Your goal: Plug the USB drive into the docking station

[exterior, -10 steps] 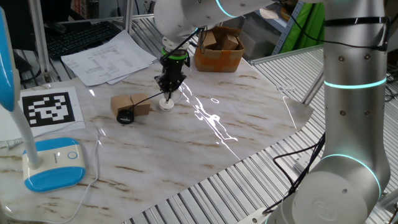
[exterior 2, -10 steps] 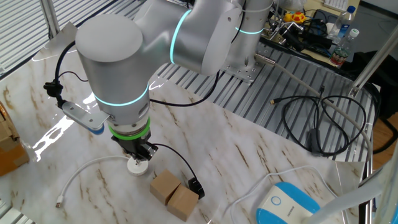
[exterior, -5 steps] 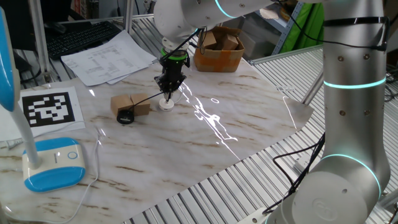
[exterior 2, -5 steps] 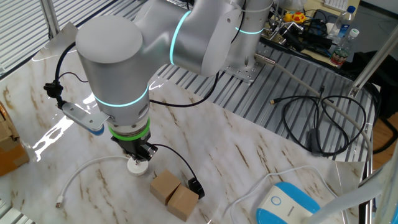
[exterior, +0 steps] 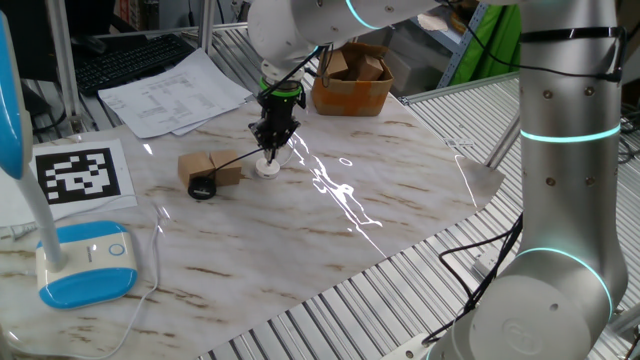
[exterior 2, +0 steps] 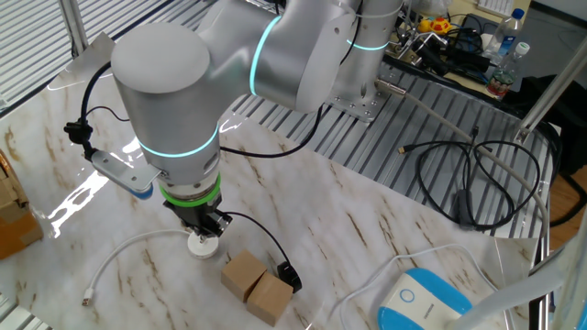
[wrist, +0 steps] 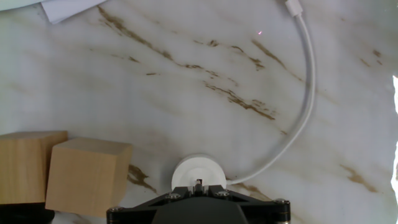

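The docking station (exterior: pixel 267 169) is a small white round disc on the marble table; it also shows in the other fixed view (exterior 2: pixel 199 246) and at the bottom of the hand view (wrist: pixel 198 170). My gripper (exterior: pixel 271 150) (exterior 2: pixel 207 231) (wrist: pixel 199 190) stands straight over it, shut on the USB drive (wrist: pixel 199 184), a tiny dark plug held at the disc's top. A thin black cable runs from the plug to the black round puck (exterior: pixel 201 188) (exterior 2: pixel 289 275). I cannot tell whether the plug touches the disc.
Two tan blocks (exterior: pixel 211 168) (exterior 2: pixel 258 286) (wrist: pixel 89 177) lie just beside the disc. A white cable (wrist: pixel 305 106) (exterior 2: pixel 124 253) curves away from the disc. A blue-and-white lamp base (exterior: pixel 85 272), a marker card (exterior: pixel 79 174), papers (exterior: pixel 170 92) and a cardboard box (exterior: pixel 351 81) ring the table.
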